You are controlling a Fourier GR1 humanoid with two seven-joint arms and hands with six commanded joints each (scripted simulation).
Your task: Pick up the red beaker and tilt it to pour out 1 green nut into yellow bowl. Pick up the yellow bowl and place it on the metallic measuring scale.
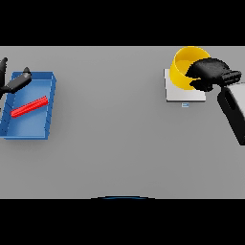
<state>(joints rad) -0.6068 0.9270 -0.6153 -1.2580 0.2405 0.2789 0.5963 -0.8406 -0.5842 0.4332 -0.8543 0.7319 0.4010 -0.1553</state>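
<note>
From my seat the table looks like flat matt grey, smooth, with no grain. The yellow bowl reads as smooth plastic with a soft sheen. The scale under it is pale, dull metal. The blue tray and the red beaker look like smooth matt plastic.

Far right: your bowl is held above the scale, tipped.
At the bowl: your right hand is against its right rim.
Far left: a bin with a beaker lying in it.
Bin's rear left corner: your left hand is there.
</note>
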